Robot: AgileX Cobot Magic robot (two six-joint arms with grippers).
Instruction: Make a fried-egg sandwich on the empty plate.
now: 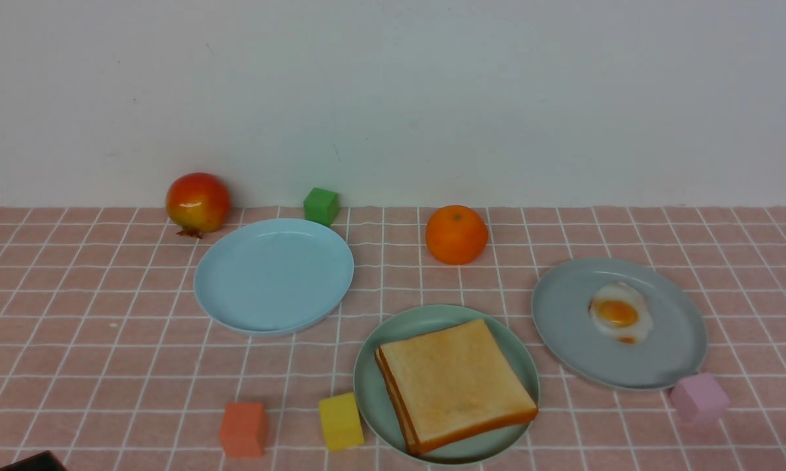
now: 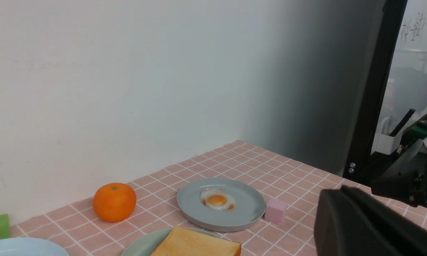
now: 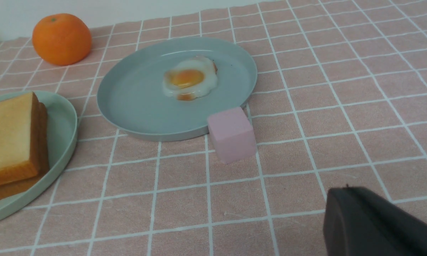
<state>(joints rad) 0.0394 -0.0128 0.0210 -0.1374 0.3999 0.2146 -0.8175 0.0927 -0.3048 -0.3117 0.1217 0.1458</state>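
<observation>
Mint-green plastic shows around the fried-egg sandwich (image 1: 455, 384): you have two toast slices stacked on the mint plate (image 1: 368, 373), near the front of the tabletop (image 1: 105, 366), a little right of centre. From the right wrist view the two crusts sit one on the other; you cannot see whether an egg lies between them.

To the right and slightly farther back sits a grey plate (image 1: 563, 327) carrying a small fried egg (image 1: 620, 313), yolk up, lying toward the far half of the plate. A pink cube (image 1: 698, 396) touches or nearly touches that plate's near rim. An orange (image 1: 456, 234) stands farther back, between the grey plate and a light-blue plate (image 1: 273, 275) on the left, which holds nothing. A green cube (image 1: 321, 205) sits just behind the blue plate, and a red-yellow pomegranate (image 1: 198, 203) stands at the far left by the wall. A yellow cube (image 1: 341, 420) lies just left of the mint plate, with an orange-red cube (image 1: 243, 428) farther left.

Only a dark edge of the left tool (image 2: 369, 227) and of the right tool (image 3: 377, 224) shows in each wrist view, but both are closed; neither touches anything visible.
</observation>
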